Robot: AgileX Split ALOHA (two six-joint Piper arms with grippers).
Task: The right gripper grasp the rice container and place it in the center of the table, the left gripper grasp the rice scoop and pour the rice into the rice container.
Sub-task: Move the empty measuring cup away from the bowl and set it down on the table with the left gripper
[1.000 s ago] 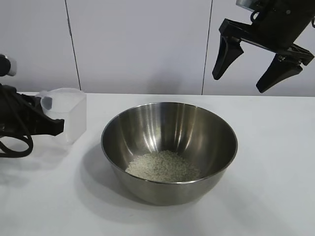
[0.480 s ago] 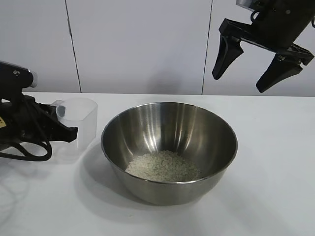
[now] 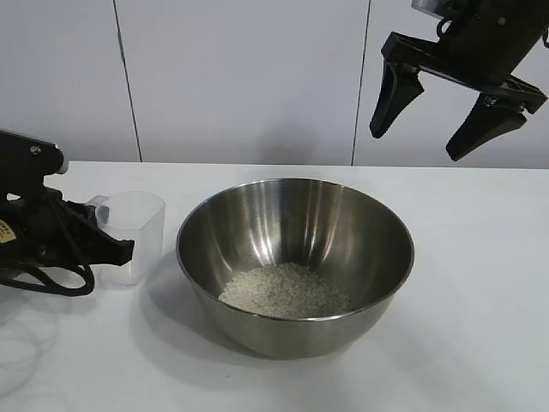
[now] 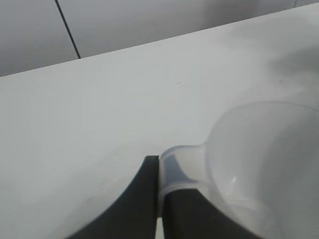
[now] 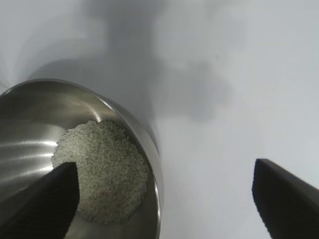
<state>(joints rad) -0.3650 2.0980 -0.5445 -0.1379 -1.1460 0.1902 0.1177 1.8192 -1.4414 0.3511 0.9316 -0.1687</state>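
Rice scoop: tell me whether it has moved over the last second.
Yes. The rice scoop, held by the left gripper, has shifted right toward the rice container and sunk lower; it now sits upright just left of the container's rim.

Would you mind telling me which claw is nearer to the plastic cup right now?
The left claw: it grips the plastic cup by its tab handle, beside the steel bowl. The right claw hangs open, high above the bowl's far side.

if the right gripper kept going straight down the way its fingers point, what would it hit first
Probably the steel bowl near its right rim: the open right gripper hangs high above that side, one finger over the rice, the other over bare table. Depth is uncertain.
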